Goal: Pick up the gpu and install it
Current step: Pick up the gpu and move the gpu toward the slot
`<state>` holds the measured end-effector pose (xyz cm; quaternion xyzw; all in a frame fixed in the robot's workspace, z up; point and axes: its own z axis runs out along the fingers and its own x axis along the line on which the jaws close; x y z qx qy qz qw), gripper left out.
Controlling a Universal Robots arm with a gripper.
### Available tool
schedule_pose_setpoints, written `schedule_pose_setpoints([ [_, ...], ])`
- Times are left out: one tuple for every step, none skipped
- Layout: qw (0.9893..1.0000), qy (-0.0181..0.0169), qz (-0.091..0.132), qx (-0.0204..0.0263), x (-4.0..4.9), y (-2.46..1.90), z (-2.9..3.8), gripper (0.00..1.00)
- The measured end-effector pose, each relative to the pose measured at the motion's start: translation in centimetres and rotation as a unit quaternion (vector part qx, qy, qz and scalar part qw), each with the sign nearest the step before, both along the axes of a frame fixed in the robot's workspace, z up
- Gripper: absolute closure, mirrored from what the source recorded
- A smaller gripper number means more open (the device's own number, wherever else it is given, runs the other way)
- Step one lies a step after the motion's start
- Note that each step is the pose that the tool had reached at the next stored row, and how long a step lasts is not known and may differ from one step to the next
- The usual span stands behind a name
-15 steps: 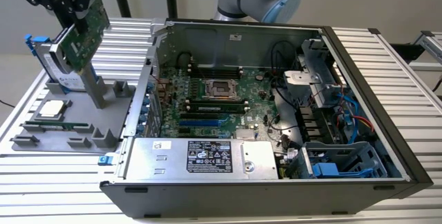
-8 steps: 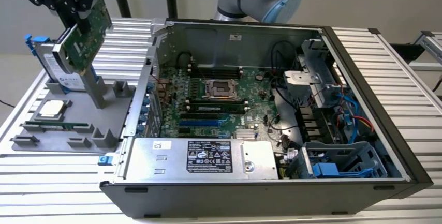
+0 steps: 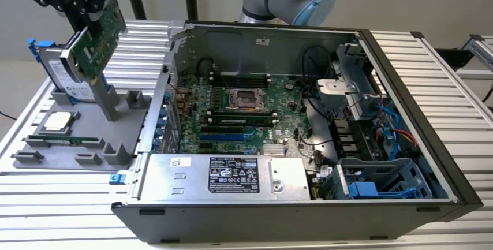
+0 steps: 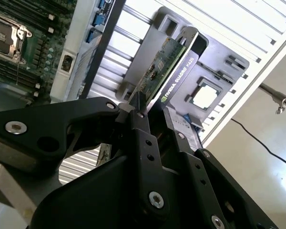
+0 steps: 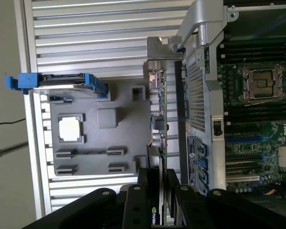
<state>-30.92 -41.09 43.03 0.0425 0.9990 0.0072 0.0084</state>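
Observation:
The gpu (image 3: 99, 39) is a green card with a black cooler and a silver end bracket. It is tilted at the exterior view's far left, over the grey parts holder (image 3: 46, 160). My gripper (image 3: 86, 13) is shut on its upper edge. In the second wrist view the black fingers (image 4: 139, 125) clamp the gpu (image 4: 174, 59). The first wrist view shows the gpu (image 5: 158, 119) edge-on, with its bracket (image 5: 158, 59) away from the gripper (image 5: 157, 193). Its lower edge hangs near the holder's upright posts (image 3: 110, 103). I cannot tell whether they touch.
An open computer case (image 3: 400, 105) lies on the slatted table, with the motherboard (image 3: 231, 117) exposed and a power supply (image 3: 223, 175) at the front. On the holder stand a silver hard drive with blue rails (image 3: 55, 71), a processor chip (image 3: 58, 121) and a memory stick (image 3: 62, 141).

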Motion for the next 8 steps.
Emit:
schedule_pose_setpoints([
  [1.0000, 0.0000, 0.000, 0.0000, 0.10, 0.00, 0.00, 1.00],
  [1.0000, 0.0000, 0.000, 0.0000, 0.19, 0.00, 0.00, 1.00],
  [1.0000, 0.0000, 0.000, 0.0000, 0.28, 0.00, 0.00, 1.00],
  [1.0000, 0.0000, 0.000, 0.0000, 0.38, 0.00, 0.00, 1.00],
  [1.0000, 0.0000, 0.000, 0.0000, 0.47, 0.00, 0.00, 1.00],
  [1.0000, 0.0000, 0.000, 0.0000, 0.57, 0.00, 0.00, 1.00],
  [1.0000, 0.0000, 0.000, 0.0000, 0.69, 0.00, 0.00, 1.00],
  [1.0000, 0.0000, 0.000, 0.0000, 0.78, 0.00, 0.00, 1.00],
])
